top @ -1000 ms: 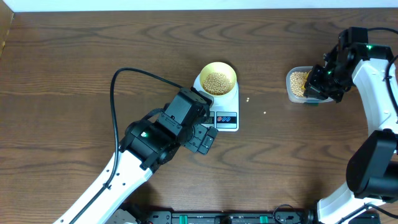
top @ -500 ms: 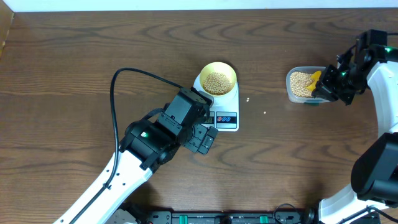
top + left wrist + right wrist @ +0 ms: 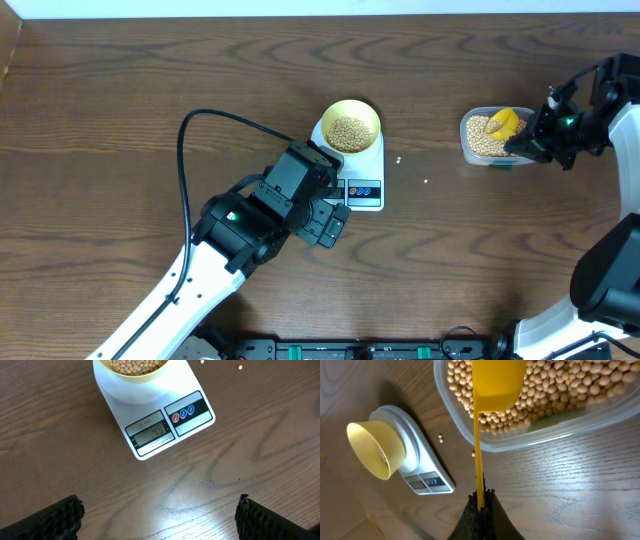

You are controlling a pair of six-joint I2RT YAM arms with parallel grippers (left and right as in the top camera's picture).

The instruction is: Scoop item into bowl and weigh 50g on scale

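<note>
The pale-yellow bowl [image 3: 350,125] holds tan beans [image 3: 348,132] and stands on the white scale [image 3: 364,190]. Its display [image 3: 151,434] is lit in the left wrist view, with the bowl [image 3: 134,371] at the top edge. My left gripper [image 3: 335,218] hovers open over bare wood just in front of the scale [image 3: 155,415], fingers [image 3: 60,517] wide apart. My right gripper [image 3: 481,497] is shut on the handle of a yellow scoop [image 3: 497,382]. The scoop's cup [image 3: 503,123] is over the beans [image 3: 570,390] in the clear tub [image 3: 470,150].
Three loose beans [image 3: 398,160] [image 3: 426,182] lie on the wood between the scale and the tub. A black cable [image 3: 215,118] loops left of the scale. The table's far edge runs along the top of the overhead view.
My right arm has drawn back to the right, and the yellow scoop, earlier hidden under the gripper, now shows over the beans in the tub. The left arm has not moved.
</note>
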